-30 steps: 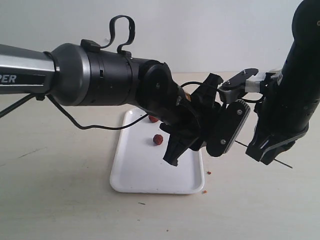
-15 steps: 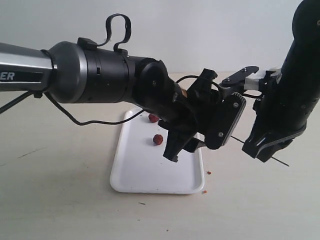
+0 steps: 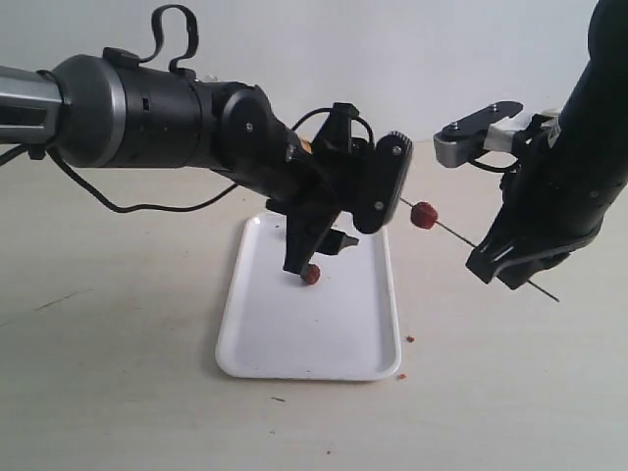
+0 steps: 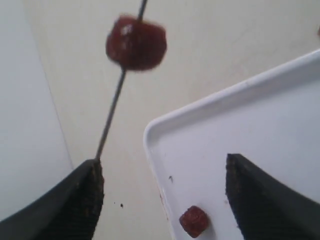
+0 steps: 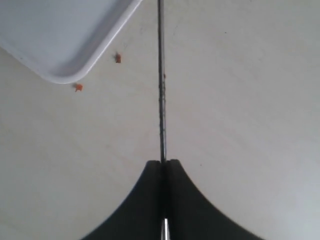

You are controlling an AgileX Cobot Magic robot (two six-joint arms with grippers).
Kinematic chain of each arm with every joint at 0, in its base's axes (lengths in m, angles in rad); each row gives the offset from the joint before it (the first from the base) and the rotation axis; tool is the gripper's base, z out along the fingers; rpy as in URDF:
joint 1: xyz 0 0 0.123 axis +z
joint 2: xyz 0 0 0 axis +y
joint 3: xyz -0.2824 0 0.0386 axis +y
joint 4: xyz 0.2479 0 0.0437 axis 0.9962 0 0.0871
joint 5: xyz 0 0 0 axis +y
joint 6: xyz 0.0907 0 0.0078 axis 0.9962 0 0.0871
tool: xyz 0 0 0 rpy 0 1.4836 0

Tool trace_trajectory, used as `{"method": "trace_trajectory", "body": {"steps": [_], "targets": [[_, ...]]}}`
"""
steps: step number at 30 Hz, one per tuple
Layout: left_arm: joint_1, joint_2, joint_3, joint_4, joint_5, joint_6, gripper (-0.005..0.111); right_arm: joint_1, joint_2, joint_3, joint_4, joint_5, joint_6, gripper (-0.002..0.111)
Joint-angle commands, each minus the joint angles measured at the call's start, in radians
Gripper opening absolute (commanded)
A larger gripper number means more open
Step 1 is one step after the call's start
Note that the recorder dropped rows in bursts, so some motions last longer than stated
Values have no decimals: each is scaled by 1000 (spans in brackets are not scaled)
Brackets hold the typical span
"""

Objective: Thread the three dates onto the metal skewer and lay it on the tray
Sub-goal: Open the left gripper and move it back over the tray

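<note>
One date (image 3: 424, 214) sits threaded on the metal skewer (image 3: 491, 255), well short of its free end. My right gripper (image 3: 502, 267) is shut on the skewer's other end and holds it in the air, right of the tray (image 3: 294, 343). The right wrist view shows the skewer (image 5: 161, 75) running straight out from the shut gripper (image 5: 164, 164). My left gripper (image 3: 339, 231) hangs open over the tray's far end, empty. In the left wrist view the threaded date (image 4: 136, 42) and skewer (image 4: 112, 107) lie beyond the open gripper (image 4: 165, 192). A second date (image 4: 193, 221) lies loose on the tray (image 4: 260, 115), also visible as the date (image 3: 310, 274) below the gripper.
Small orange-brown crumbs (image 3: 409, 339) lie on the table by the tray's near right corner, and the crumbs (image 5: 118, 57) show beside the tray corner (image 5: 65, 40). The left arm's bulky black wrist (image 3: 196, 128) spans the left half of the scene.
My left gripper opened and pulled back to the left off the skewer, leaving a date threaded on it. The right gripper kept its hold and barely shifted.
</note>
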Motion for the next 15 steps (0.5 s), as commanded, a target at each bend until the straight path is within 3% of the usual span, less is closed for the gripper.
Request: {"method": "trace_trajectory", "body": {"steps": [1, 6, 10, 12, 15], "targets": [[12, -5, -5, -17, -11, -20, 68, -50, -8, 0, -40, -23, 75, 0], [29, -5, -5, -17, -64, -65, 68, -90, -8, 0, -29, -149, 185, 0], [67, 1, -5, 24, 38, -67, 68, -90, -8, 0, -14, -229, 199, 0], [77, 1, -5, 24, 70, -99, 68, -90, -8, 4, 95, -346, 214, 0], [77, 1, -5, 106, 117, -67, 68, -90, -8, 4, 83, -375, 122, 0]]}}
